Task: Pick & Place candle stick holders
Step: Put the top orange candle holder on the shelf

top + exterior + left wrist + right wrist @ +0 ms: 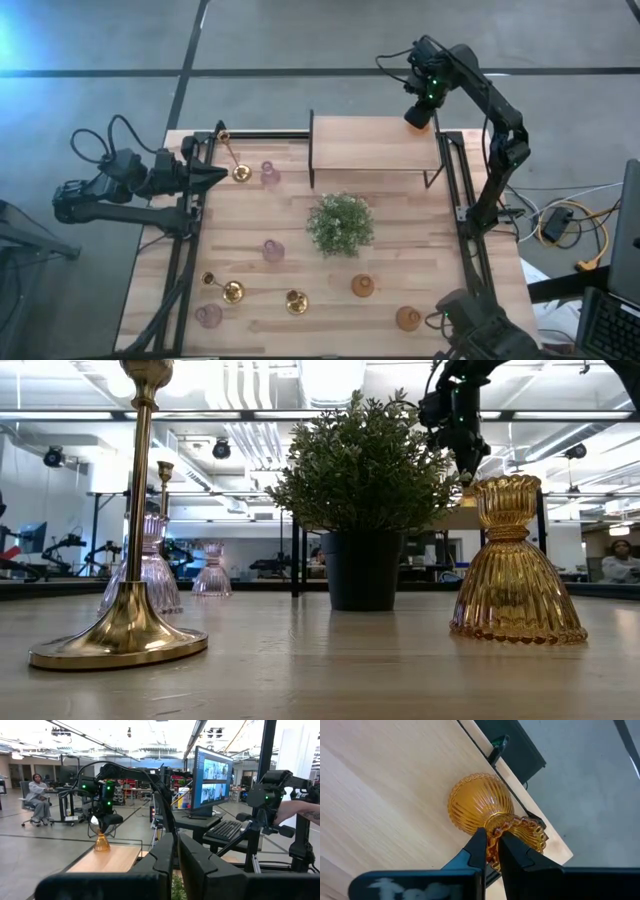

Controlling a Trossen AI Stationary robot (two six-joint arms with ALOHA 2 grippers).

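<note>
Item: amber glass holder [480,805] — your right gripper [491,851] is clamped on its top rim, base on the raised shelf [370,140] at the far right corner, upright for release; your left gripper [215,176], fingers together and empty, waits at the worktop's left edge.

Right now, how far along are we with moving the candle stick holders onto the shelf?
Barely started. The right gripper is shut on one amber holder, standing at the raised shelf's far right corner; nothing else is up there. Left on the table: two amber, three pink and three brass holders around the plant. The left gripper waits, shut.
</note>
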